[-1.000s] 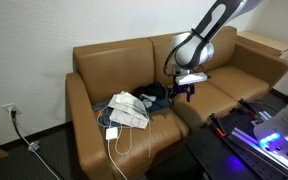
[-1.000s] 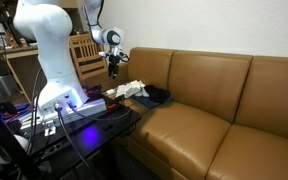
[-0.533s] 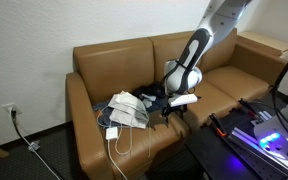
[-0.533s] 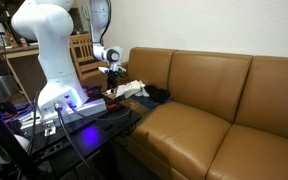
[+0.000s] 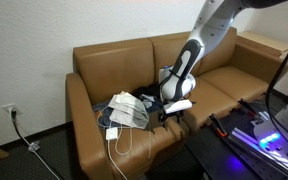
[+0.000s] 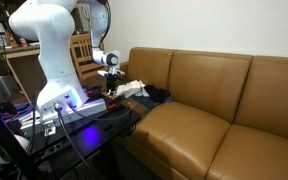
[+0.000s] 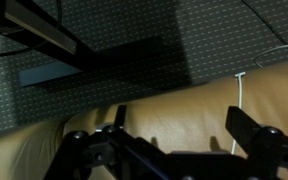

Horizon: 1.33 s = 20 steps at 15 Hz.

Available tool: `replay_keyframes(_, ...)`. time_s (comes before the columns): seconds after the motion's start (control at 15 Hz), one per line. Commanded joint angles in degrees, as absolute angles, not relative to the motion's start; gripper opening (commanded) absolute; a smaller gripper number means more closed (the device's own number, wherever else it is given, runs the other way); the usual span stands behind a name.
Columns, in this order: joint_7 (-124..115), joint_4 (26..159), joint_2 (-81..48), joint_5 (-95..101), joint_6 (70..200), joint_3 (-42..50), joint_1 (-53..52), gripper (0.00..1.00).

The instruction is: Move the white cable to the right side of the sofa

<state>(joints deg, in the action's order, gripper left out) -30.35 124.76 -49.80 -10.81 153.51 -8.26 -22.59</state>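
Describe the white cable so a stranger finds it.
Find the brown leather sofa. A heap of clothes lies on its end seat; just below, the thin white cable loops down the cushion's front. Nothing else there is thin and dangling.

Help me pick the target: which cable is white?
The cable hanging over the sofa's front edge below the clothes; the wall-socket cable is dark.

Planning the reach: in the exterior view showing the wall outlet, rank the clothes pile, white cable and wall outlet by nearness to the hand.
1. White cable, on the sofa seat right beside the hand.
2. Clothes pile, on the seat, past the cable's near strand.
3. Wall outlet, on the wall beyond the sofa's arm.
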Motion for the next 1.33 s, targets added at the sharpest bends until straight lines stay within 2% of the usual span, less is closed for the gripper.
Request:
replay_keyframes(0.0, -36.29, 115.38, -58.88, -8.98, 156.3, -3.66, -32.9, 1.0)
replay_keyframes(0.2, -41.13, 109.37, -64.04, -7.87, 159.14, -0.25, -39.2, 1.0)
replay_keyframes(0.4, -42.83, 104.8, -68.23, -9.51, 162.46, -0.13, -40.4, 1.0)
replay_keyframes(0.73, -42.48, 106.65, -66.6, -9.22, 160.74, -0.25, -40.95, 1.0)
replay_keyframes(1.27, -43.18, 100.45, -73.82, -8.08, 160.95, 1.05, -46.26, 1.0)
